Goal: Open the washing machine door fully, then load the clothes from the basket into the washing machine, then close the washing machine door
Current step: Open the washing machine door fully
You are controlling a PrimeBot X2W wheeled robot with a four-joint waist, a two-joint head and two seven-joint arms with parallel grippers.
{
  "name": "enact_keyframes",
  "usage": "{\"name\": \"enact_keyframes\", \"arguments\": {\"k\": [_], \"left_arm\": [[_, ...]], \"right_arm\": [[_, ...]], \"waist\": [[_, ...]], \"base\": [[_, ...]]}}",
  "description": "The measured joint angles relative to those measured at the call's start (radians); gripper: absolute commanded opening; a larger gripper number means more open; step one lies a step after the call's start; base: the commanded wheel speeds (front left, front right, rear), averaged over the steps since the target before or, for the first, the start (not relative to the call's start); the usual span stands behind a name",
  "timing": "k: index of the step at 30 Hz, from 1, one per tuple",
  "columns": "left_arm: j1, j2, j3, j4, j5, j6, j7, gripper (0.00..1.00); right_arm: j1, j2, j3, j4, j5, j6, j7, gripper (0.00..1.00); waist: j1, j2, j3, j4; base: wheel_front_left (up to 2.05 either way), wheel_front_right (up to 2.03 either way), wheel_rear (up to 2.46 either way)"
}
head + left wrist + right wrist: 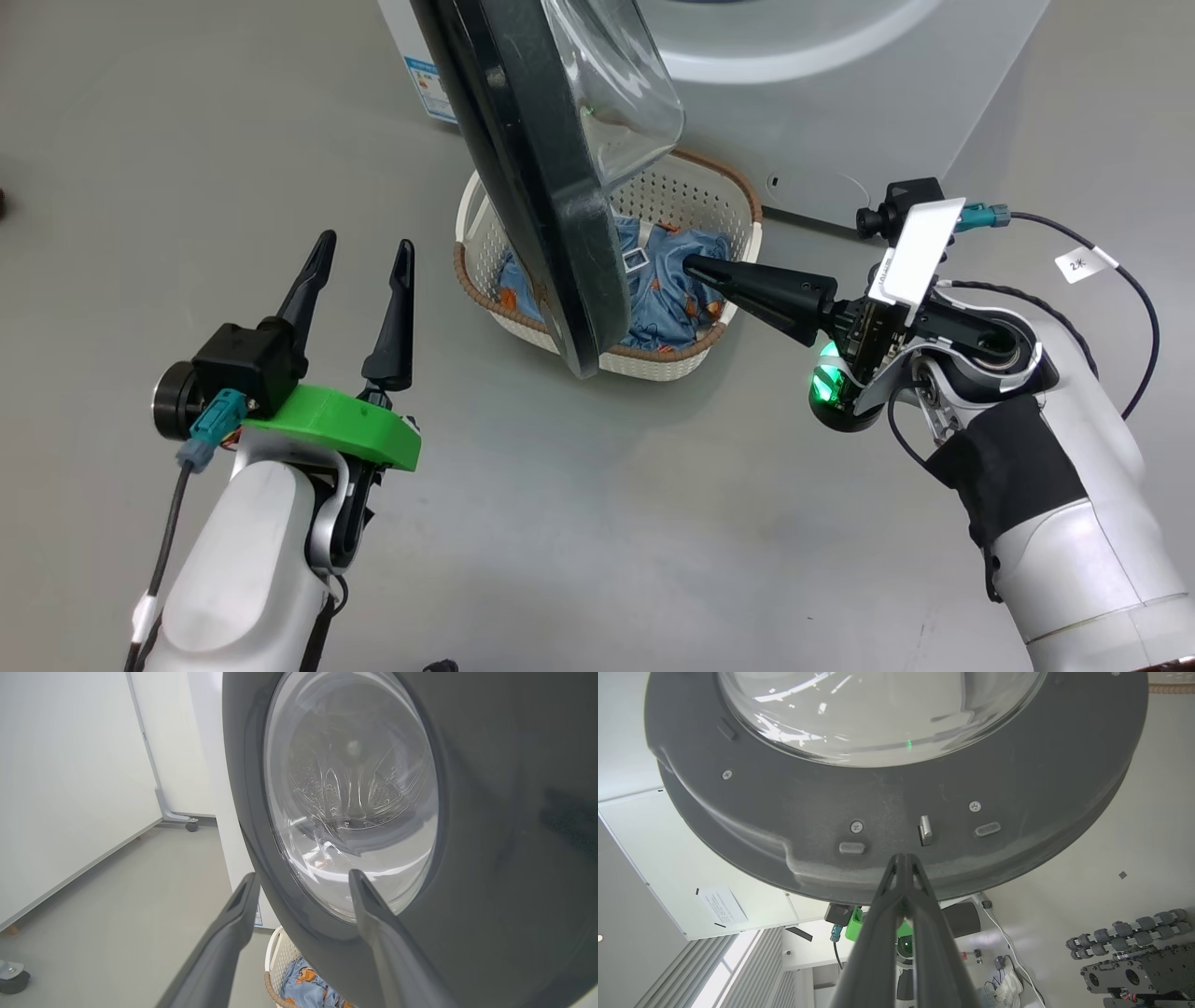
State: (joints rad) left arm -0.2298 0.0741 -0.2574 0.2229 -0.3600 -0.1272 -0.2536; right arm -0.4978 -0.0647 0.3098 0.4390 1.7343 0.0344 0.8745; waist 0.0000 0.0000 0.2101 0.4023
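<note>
Washing machine door (532,187), swung out from the washing machine (840,112). Right gripper (691,266), 2 fingers pressed together and empty, points at the door's inner face near the latch tab (926,829); contact cannot be told. Left gripper (366,241), fingers spread, hangs clear of the door's outer face. Clothes (667,299) lie in the basket (691,201) beneath the door.

Head overhead; 2 wrist views near door (527,159)
</note>
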Motion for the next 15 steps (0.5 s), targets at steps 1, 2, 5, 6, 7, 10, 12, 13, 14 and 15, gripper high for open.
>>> {"name": "enact_keyframes", "arguments": {"k": [1,2,5,6,7,10,12,13,14,15], "left_arm": [[0.008,0.007,0.003,0.001,0.000,0.000,0.000,1.00],[0.016,0.011,0.008,0.002,0.000,0.000,0.000,1.00],[0.036,0.017,0.027,0.002,0.000,0.000,0.000,1.00],[0.041,0.020,0.031,0.001,0.000,0.000,0.000,1.00],[0.047,0.025,0.035,0.000,0.000,0.000,0.000,1.00],[0.062,0.038,0.047,-0.002,0.000,0.000,0.000,1.00],[0.076,0.039,0.060,-0.004,0.000,0.000,0.000,1.00],[0.082,0.040,0.063,-0.006,0.000,0.000,0.000,1.00],[0.088,0.042,0.067,-0.007,0.000,0.000,0.000,1.00],[0.094,0.044,0.068,-0.008,0.000,0.000,0.000,1.00]], "right_arm": [[0.005,0.000,0.000,0.001,0.010,0.003,-0.003,0.00],[0.011,0.000,0.001,0.002,0.018,0.009,-0.008,0.00],[0.024,0.001,0.006,0.004,0.049,0.017,-0.020,0.00],[0.027,0.001,0.007,0.003,0.058,0.018,-0.027,0.00],[0.030,0.002,0.009,0.003,0.063,0.019,-0.034,0.00],[0.038,0.003,0.009,0.004,0.064,0.028,-0.071,0.48],[0.038,0.003,0.001,0.004,0.044,0.038,-0.107,1.00],[0.038,0.003,-0.004,0.004,0.029,0.044,-0.124,1.00],[0.038,0.004,-0.010,0.004,0.012,0.047,-0.146,1.00],[0.038,0.003,-0.016,0.004,-0.010,0.052,-0.166,1.00]], "waist": [[0.0000,0.0000,-0.009,-0.005],[0.0000,0.0000,-0.019,-0.010],[0.0000,0.0000,-0.044,-0.029],[0.0000,0.0000,-0.051,-0.037],[0.0000,0.0000,-0.058,-0.045],[0.0000,0.0000,-0.076,-0.072],[0.0000,0.0000,-0.088,-0.091],[0.0000,0.0000,-0.093,-0.100],[0.0000,0.0000,-0.098,-0.110],[0.0000,0.0000,-0.102,-0.120]], "base": [[0.00,0.00,0.00],[0.00,0.00,0.00],[0.00,0.00,0.00],[0.00,0.00,0.00],[0.00,0.00,0.00],[0.00,0.00,0.00],[0.00,0.00,0.00],[0.00,0.00,0.00],[0.00,0.00,0.00],[0.00,0.00,0.00]]}}
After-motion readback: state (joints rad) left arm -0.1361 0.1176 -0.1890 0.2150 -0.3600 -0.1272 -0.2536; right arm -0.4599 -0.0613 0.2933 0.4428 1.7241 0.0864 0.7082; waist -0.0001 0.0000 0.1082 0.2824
